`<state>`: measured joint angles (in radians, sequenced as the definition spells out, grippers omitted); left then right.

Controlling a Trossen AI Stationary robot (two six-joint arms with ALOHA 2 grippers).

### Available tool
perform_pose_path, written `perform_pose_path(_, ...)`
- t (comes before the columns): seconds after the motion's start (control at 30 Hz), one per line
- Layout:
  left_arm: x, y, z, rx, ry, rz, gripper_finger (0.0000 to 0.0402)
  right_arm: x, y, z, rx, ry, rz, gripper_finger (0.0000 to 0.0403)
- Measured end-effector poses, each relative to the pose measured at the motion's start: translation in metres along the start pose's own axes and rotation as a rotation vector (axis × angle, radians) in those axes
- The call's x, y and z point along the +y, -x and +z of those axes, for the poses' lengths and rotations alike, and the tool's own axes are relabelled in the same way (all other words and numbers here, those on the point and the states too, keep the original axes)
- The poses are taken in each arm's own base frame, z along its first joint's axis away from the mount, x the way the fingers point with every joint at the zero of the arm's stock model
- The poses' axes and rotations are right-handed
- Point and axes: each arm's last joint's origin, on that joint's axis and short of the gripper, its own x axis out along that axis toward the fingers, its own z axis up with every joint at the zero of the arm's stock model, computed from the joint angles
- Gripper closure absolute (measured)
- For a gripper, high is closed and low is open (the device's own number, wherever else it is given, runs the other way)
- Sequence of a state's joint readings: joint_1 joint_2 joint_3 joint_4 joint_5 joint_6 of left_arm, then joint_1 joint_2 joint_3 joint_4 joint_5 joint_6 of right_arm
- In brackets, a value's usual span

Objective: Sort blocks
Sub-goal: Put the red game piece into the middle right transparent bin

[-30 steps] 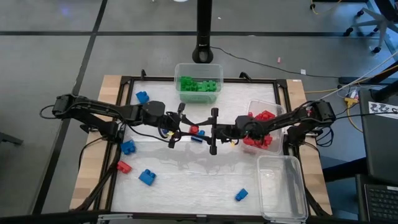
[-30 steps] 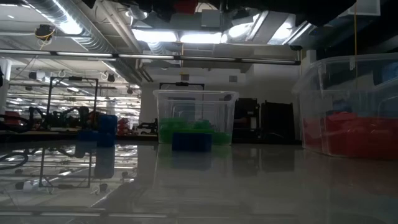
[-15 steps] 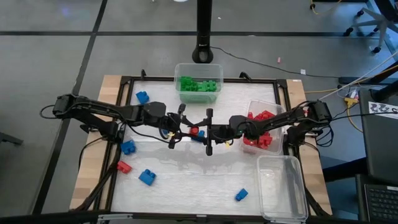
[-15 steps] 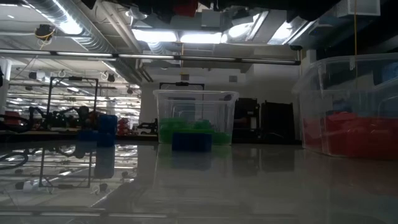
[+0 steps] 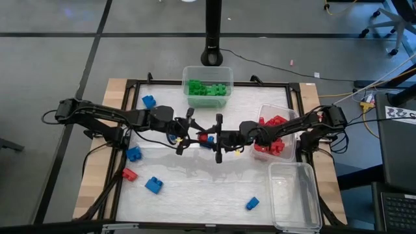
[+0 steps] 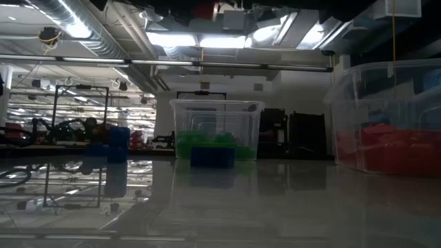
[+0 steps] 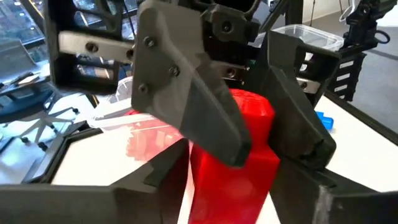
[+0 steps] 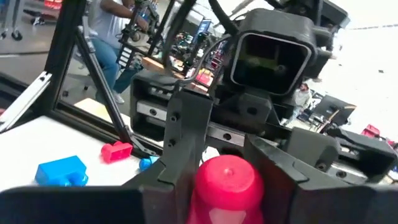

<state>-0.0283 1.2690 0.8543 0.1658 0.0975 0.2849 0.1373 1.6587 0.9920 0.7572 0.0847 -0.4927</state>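
A red block [image 5: 203, 137] is held above the middle of the desk [image 5: 208, 195], where the left gripper [image 5: 190, 132] and the right gripper [image 5: 217, 138] meet tip to tip; the right fingers are closed on it while the left ones open, as is seen in each wrist view [image 7: 233, 155] [image 8: 225, 183]. Green blocks [image 5: 207, 89] are gathered in the far tub [image 5: 207, 70], red ones [image 5: 272, 135] in the tub to the right [image 5: 264, 109], while blue blocks [image 5: 154, 185] and another red block [image 5: 129, 174] are left scattered on the desk.

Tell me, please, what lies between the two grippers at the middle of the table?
A red block, seen in the high view between the left gripper and the right gripper.
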Motion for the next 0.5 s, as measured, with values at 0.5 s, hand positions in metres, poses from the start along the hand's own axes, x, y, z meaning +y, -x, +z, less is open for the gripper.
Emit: perform_pose_path(0.5,-0.002,0.047,-0.004,0.234,0.124,0.050,0.0181,-0.044,0.085,0.057,0.334,0.055,-0.022,0.0279)
